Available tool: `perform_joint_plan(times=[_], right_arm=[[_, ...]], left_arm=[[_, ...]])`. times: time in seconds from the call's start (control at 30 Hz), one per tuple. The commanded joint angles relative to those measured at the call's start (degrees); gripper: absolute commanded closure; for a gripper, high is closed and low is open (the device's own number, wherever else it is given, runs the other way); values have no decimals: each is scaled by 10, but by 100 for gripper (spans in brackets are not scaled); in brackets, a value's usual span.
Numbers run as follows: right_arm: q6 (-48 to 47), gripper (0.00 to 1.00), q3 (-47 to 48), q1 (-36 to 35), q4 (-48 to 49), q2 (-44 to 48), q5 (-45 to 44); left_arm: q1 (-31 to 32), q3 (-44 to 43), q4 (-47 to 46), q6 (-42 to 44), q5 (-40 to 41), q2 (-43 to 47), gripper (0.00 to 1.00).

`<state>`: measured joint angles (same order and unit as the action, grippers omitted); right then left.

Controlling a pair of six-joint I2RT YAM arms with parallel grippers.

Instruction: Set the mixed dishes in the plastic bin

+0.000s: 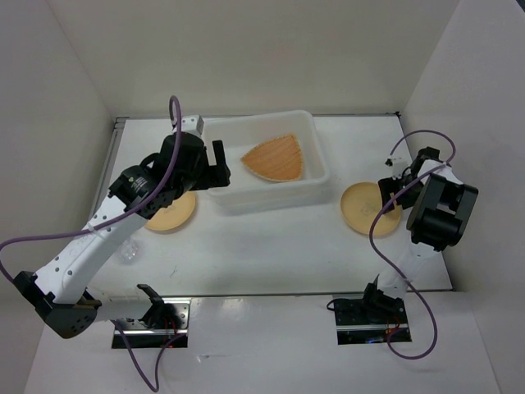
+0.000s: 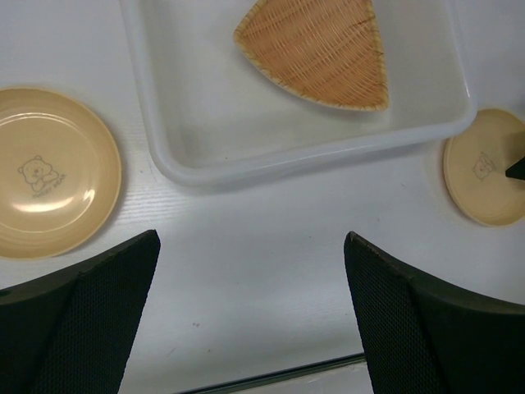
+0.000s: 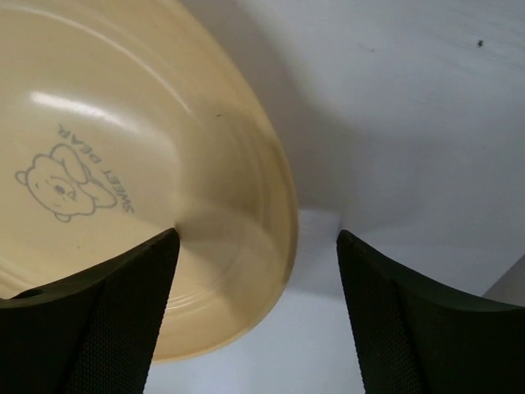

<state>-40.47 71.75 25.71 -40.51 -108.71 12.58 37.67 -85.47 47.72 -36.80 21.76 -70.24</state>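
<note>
- bin (image 1: 271, 200) sits at the back of the white table (image 1: 271, 250), left of centre, long side facing the arms.
- woven orange plate (image 1: 275, 158) lies flat inside it, towards the right end; the left wrist view shows the plate (image 2: 320, 49) on the bin's floor, with the rest of the bin (image 2: 303, 156) bare.
- left round plate (image 1: 171, 212) is out on the table just off the bin's near-left corner, its bear print up (image 2: 49, 172).
- left gripper (image 1: 215, 167) hovers by the bin's left end, fingers spread wide with nothing between them (image 2: 250, 240).
- right round plate (image 1: 361, 209) rests on the table to the right of the bin, close to it but apart.
- right gripper (image 1: 394, 182) is down at that plate's far-right edge, jaws wide apart, straddling the rim (image 3: 256, 238): one finger over the plate (image 3: 123, 148), one over bare table, no grip taken.
- small clear cup (image 1: 127, 251) shows faintly beside the left arm.
</note>
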Motion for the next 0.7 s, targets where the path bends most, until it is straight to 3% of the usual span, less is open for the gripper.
perform_joint_plan(times=[0.0, 0.07, 0.17, 0.2, 0.27, 0.3, 0.33, 0.67], right_arm=[[2, 19, 11, 7, -42, -67, 40], [-4, 27, 31, 7, -75, -101, 48], [-9, 49, 59, 17, -96, -122, 64], [-9, 64, 66, 17, -102, -122, 64], [-4, 81, 66, 17, -102, -122, 64], [4, 94, 66, 22, -102, -115, 64], [4, 99, 71, 22, -110, -109, 64], [15, 100, 164, 70, -234, 26, 172]], left_arm=[[-1, 7, -5, -22, -10, 3, 1], [-1, 7, -5, -22, -10, 3, 1], [-1, 7, 0, -28, -10, 3, 1], [-1, 13, 0, -35, -10, 3, 1], [-1, 18, 0, -40, -10, 3, 1], [-1, 18, 0, -40, -10, 10, 1], [-1, 24, 0, -46, -10, 15, 1], [-1, 85, -5, -76, -10, 83, 1]])
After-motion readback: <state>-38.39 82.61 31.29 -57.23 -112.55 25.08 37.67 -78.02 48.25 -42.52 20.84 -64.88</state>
